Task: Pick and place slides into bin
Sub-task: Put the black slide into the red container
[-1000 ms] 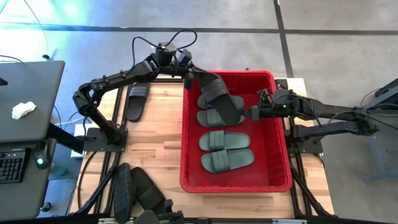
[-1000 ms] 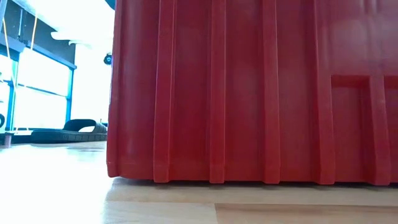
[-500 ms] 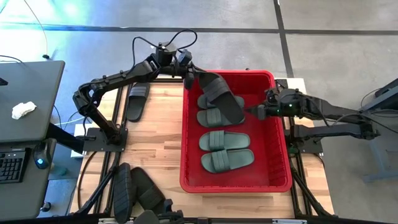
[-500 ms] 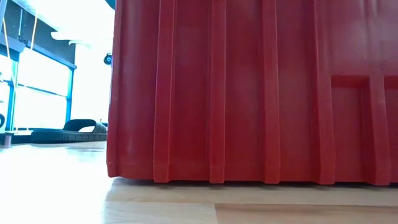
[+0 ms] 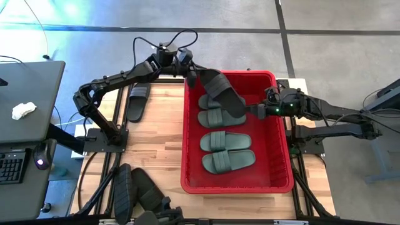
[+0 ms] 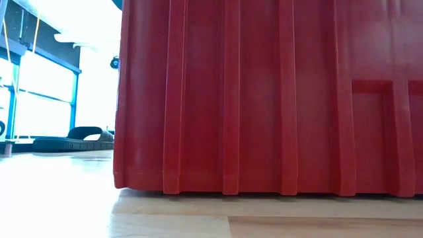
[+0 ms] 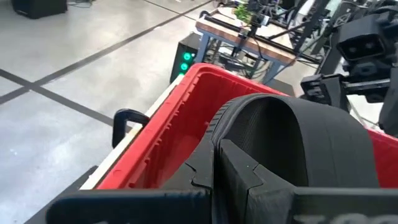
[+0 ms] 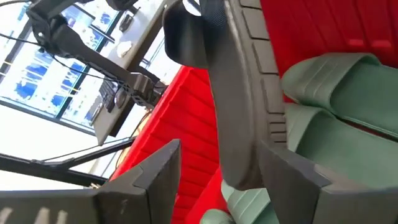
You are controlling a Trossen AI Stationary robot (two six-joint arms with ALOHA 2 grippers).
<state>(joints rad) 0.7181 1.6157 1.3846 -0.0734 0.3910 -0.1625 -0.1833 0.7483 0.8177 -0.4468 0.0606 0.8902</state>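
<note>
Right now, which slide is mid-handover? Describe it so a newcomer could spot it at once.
Find the red bin on the table's right half. At its far end, the left claw is shut on a black slide lifted on a slant, with the open right claw at its other end. It is the only black, raised one; the four beneath are green and lie flat.

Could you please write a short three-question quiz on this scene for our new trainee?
1. True or false: the left claw holds a black slide over the bin.
2. How many green slides lie in the bin?
A. two
B. four
C. six
3. Fill in: the right claw reaches the black slide's far end with its fingers ____.

Key: 1 true; 2 B; 3 open, one on each side of the sole, as the right wrist view shows.
</note>
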